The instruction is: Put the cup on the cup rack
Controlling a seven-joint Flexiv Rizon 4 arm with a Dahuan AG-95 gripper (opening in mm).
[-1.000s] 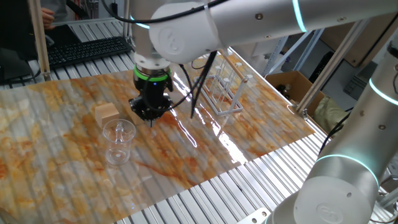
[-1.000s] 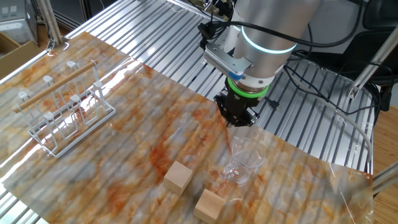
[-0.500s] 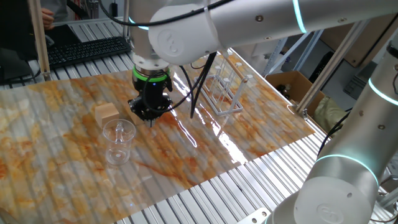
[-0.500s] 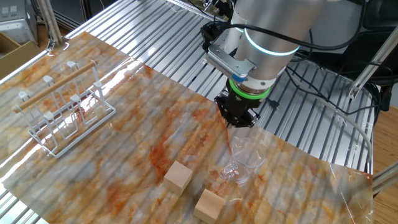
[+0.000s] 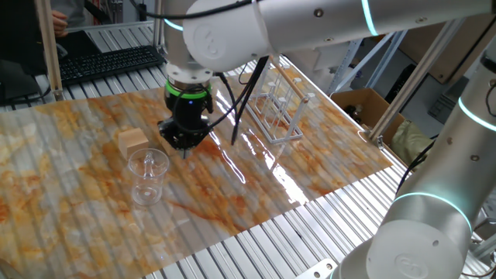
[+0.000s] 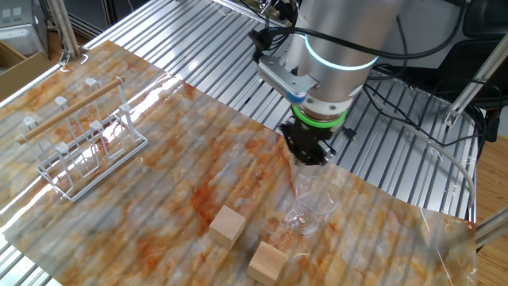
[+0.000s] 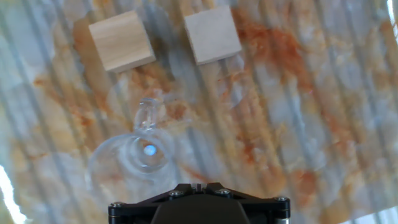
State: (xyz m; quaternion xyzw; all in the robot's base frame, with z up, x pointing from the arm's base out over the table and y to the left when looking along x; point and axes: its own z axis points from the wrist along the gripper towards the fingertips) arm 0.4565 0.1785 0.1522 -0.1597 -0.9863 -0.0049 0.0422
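Observation:
The cup (image 5: 147, 175) is a clear tumbler standing upright on the marbled table; it also shows in the other fixed view (image 6: 310, 203) and in the hand view (image 7: 139, 157), seen from above. My gripper (image 5: 184, 149) hangs well above the table, right behind the cup and apart from it, with its fingers together and nothing in them. In the other fixed view the gripper (image 6: 309, 159) is over the cup's far rim. The cup rack (image 5: 279, 113) stands at the far right of the table and shows at the left in the other fixed view (image 6: 80, 144). It is out of the hand view.
Two tan wooden cubes (image 6: 227, 226) (image 6: 267, 261) lie next to the cup; they sit at the top of the hand view (image 7: 121, 40) (image 7: 211, 34). One cube (image 5: 132, 142) is just left of the gripper. A cardboard box (image 5: 364, 108) stands beyond the table's right edge.
The gripper has shifted slightly towards the cup and its wrist has turned a little. The cup, cubes and rack have not moved.

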